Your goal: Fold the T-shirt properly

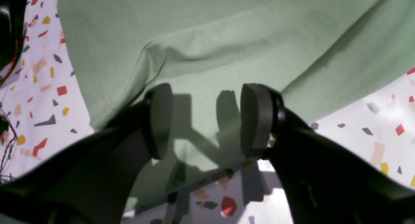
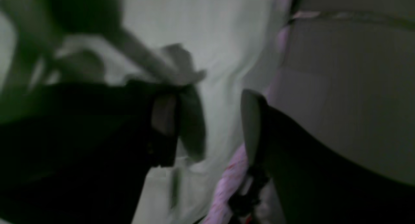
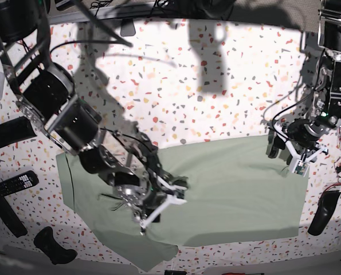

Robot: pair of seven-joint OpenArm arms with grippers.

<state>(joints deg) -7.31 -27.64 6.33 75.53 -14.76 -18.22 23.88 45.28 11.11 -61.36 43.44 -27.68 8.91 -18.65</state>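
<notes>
T-shirt (image 3: 233, 189) lies as creased, soft sage-green fabric with a pointed flap.

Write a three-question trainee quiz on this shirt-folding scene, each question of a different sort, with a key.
1. True or false: the left gripper is clamped on the T-shirt.
2. Multiple choice: in the base view, the right gripper is over which part of the shirt? A) the lower left area B) the top right corner C) off the shirt entirely
3. Fill in: the shirt lies on a speckled ____ tabletop.

Key:
1. False; its jaws stand apart over the fabric at the shirt's corner, with nothing between them.
2. A
3. White, with coloured terrazzo-like flecks.
</notes>
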